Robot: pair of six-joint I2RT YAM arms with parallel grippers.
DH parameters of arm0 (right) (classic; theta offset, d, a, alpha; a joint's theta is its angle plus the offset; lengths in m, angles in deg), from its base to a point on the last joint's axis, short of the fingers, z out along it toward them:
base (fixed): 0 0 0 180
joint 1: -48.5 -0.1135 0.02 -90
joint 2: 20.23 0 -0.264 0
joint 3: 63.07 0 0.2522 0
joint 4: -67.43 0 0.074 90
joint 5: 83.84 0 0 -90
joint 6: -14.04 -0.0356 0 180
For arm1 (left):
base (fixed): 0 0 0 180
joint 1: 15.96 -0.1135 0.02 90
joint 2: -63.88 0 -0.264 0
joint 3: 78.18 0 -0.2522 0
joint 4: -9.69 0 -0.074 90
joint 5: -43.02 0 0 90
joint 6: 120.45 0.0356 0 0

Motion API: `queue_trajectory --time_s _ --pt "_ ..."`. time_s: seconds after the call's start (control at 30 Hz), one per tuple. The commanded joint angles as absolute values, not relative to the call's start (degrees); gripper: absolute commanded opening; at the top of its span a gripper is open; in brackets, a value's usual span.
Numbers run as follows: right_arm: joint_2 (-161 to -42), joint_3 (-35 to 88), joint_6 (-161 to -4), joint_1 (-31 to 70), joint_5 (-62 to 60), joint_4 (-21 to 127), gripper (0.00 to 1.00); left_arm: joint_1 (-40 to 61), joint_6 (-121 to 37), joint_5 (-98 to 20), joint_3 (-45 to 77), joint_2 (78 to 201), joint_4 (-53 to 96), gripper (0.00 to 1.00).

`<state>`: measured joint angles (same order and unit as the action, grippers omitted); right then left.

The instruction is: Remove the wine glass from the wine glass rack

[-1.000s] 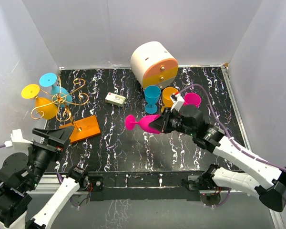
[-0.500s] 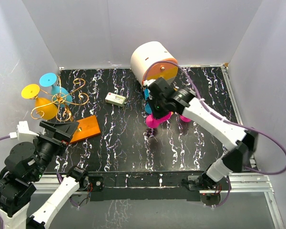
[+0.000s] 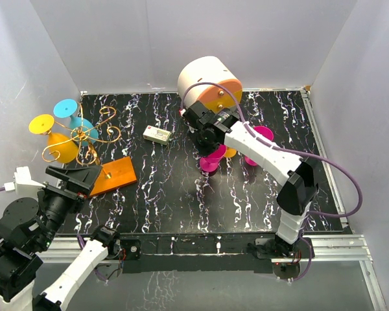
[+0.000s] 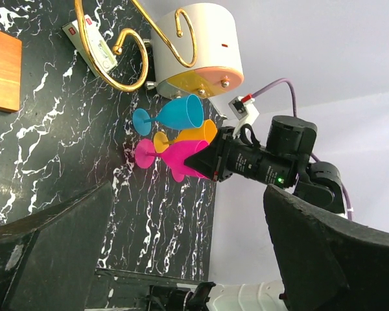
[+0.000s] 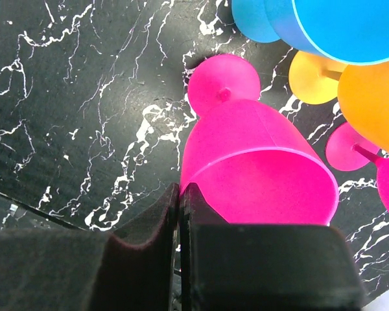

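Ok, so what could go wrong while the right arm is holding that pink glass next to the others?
The right fingers pinch the pink glass only at its rim, so it could pivot or slip out. The blue glass and orange glass stand close beside it, and a nudge on release might topple them.

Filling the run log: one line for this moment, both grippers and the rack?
right gripper: shut on pink wine glass rim, glass upright | left gripper: open, empty | wine glass rack: yellow glass, blue glass hanging
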<state>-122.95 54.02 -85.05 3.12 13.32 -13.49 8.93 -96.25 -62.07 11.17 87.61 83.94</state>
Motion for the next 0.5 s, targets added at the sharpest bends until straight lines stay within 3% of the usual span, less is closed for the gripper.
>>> queue_trajectory --time_s 0.0,0.47 --pt "-124.5 57.5 -84.2 2.3 13.4 -12.5 0.0 9.0 -95.6 -62.8 10.6 88.0 84.2 0.99" --pt "-130.3 61.8 -84.3 1.2 14.0 -12.7 0.03 9.1 -95.3 -63.3 9.3 88.5 85.1 0.99"
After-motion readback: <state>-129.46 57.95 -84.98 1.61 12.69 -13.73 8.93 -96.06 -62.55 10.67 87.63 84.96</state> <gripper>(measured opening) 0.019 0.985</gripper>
